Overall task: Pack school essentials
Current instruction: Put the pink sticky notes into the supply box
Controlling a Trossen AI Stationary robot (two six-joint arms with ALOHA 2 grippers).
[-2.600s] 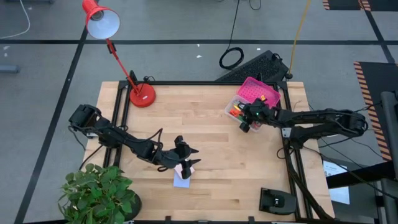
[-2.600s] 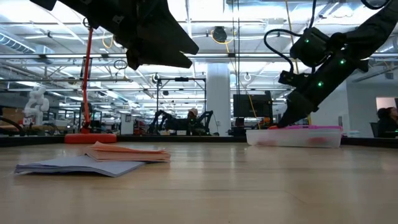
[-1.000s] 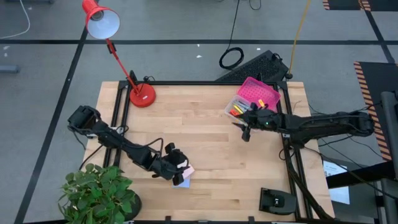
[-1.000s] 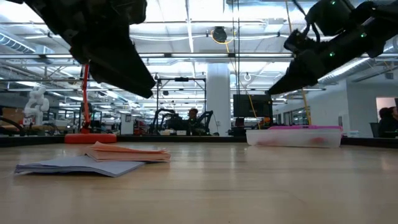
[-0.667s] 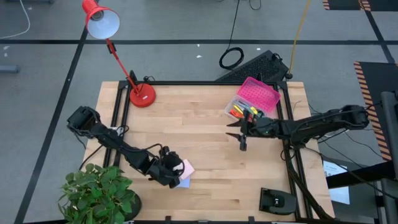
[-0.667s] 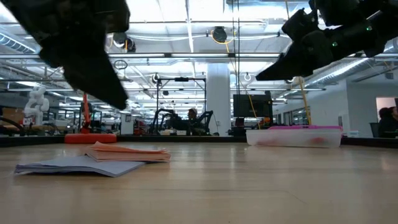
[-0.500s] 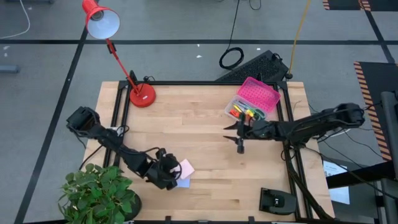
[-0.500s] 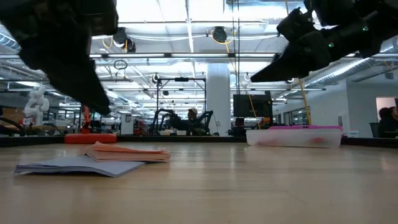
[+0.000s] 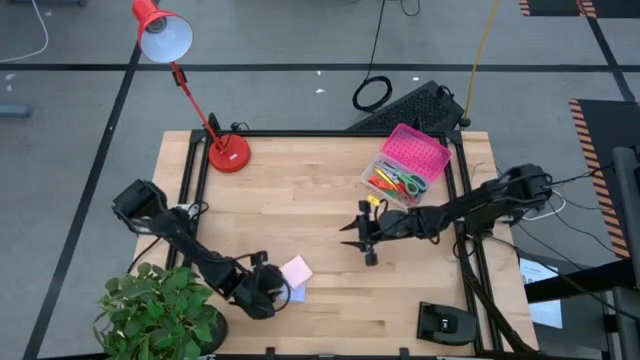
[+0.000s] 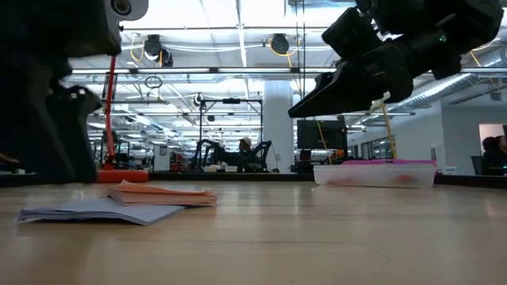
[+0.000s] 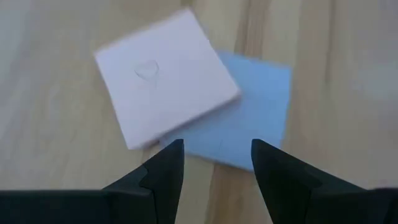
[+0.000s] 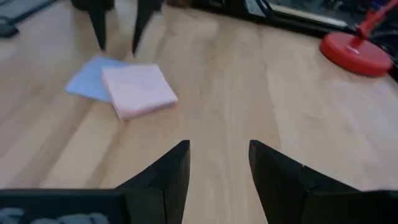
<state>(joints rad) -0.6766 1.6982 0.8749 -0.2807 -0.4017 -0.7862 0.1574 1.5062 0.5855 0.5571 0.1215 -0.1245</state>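
A pink sticky-note pad (image 11: 165, 93) lies partly on top of a lavender-blue one (image 11: 239, 124), which lies flat on the wooden table near its front left. My left gripper (image 9: 272, 290) stands open just to the near-left of the pads (image 9: 296, 272), touching nothing. My right gripper (image 9: 352, 235) hangs open above the table's middle, its fingers pointing toward the pads (image 12: 138, 90). A clear box (image 9: 392, 183) with its pink lid (image 9: 418, 150) open stands at the far right and holds scissors and coloured pens.
A red desk lamp stands with its base (image 9: 229, 153) at the far left. A potted plant (image 9: 160, 310) sits off the near left corner. A black device (image 9: 445, 323) lies near the near right corner. Bare wood lies between the pads and the box.
My right gripper has gone from over the box toward the table's left and near edge, toward the pads, staying open. My left gripper has drawn back from over the pads toward the near left corner. The pads lie where they were.
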